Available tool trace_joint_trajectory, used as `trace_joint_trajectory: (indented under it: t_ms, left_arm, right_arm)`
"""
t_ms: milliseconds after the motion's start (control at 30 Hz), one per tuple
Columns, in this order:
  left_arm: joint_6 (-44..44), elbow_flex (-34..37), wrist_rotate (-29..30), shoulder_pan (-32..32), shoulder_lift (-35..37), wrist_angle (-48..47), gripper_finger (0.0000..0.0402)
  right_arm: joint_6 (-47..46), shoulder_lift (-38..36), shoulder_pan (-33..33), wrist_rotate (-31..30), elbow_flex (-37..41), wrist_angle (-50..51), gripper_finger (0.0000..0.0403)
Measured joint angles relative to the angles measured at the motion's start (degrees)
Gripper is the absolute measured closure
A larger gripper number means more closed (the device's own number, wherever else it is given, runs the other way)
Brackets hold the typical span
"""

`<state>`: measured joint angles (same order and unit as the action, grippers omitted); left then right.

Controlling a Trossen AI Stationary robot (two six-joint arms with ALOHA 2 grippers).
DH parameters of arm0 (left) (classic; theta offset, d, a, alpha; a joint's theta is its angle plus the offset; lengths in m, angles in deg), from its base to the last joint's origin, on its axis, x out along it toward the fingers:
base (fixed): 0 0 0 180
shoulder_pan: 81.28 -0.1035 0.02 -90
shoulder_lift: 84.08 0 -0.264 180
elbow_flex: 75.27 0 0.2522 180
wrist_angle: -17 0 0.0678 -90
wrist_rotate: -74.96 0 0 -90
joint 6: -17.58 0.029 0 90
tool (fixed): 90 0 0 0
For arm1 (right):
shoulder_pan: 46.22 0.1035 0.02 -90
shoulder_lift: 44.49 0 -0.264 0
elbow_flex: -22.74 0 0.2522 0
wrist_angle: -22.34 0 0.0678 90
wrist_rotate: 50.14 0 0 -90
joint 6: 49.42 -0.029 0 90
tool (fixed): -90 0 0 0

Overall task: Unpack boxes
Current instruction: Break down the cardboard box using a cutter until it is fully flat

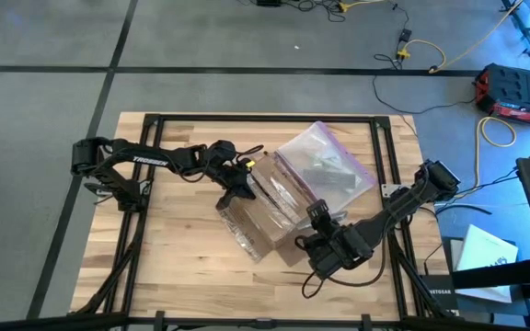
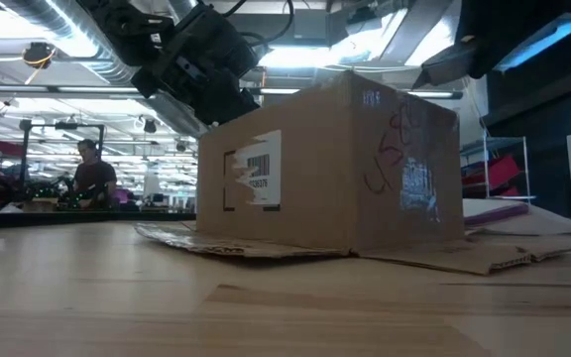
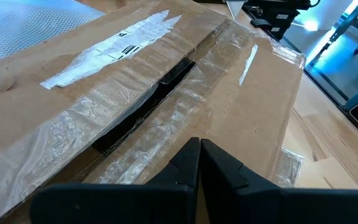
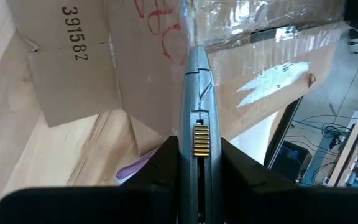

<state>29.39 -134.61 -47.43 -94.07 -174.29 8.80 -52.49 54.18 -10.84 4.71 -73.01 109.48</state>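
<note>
A brown cardboard box (image 1: 263,213) stands mid-table on splayed lower flaps (image 2: 256,248), a torn pale label (image 2: 257,176) on one side. Clear tape covers its top, and a dark slit (image 3: 169,78) runs along the top seam. My left gripper (image 3: 199,151) is shut over the taped top, at the box's far-left part (image 1: 243,188). My right gripper (image 1: 314,221), at the box's near-right corner, is shut on a grey knife-like tool (image 4: 197,93). A clear plastic bag with a purple edge (image 1: 328,165) lies against the box's far-right side. My left gripper's shut fingertips (image 3: 188,155) slant down at the taped top flap (image 3: 166,134) beside the seam; whether they touch the tape I cannot tell. My right gripper pinches the tool's handle (image 4: 200,142) between its two fingers, the tool lying along them. It slants down from the table's near-right. The tool's tip (image 4: 194,55) is at the box's taped upper edge, and the tool is clear of the table.
A box flap printed with a number (image 4: 73,56) lies flat on the wood toward the near edge. Black frame rails (image 1: 385,156) border the table. Cables and a red case (image 1: 513,92) lie on the floor beyond. A person (image 2: 92,178) stands far back.
</note>
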Motion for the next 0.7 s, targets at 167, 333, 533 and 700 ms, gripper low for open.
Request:
trace_joint_trajectory:
  t_ms: [167,333,533,700]
  left_arm:
    - [-0.2,0.0,0.0,0.0,0.0,0.0,0.0402]
    - [-0.2,0.0,0.0,0.0,0.0,0.0,0.0402]
    - [0.0,0.0,0.1,0.0,0.0,0.0,0.0402]
    - [0.1,0.0,0.1,0.0,0.0,0.0,0.0402]
  right_arm:
    - [0.0,-0.1,-0.1,0.1,0.0,-0.3,0.0348]
    - [-0.1,-0.4,-0.2,1.4,0.0,-0.4,0.0348]
    - [-0.1,-0.4,-0.1,2.1,0.0,-0.4,0.0348]
    - [-0.1,-0.9,-0.2,1.2,0.7,-0.2,0.0348]
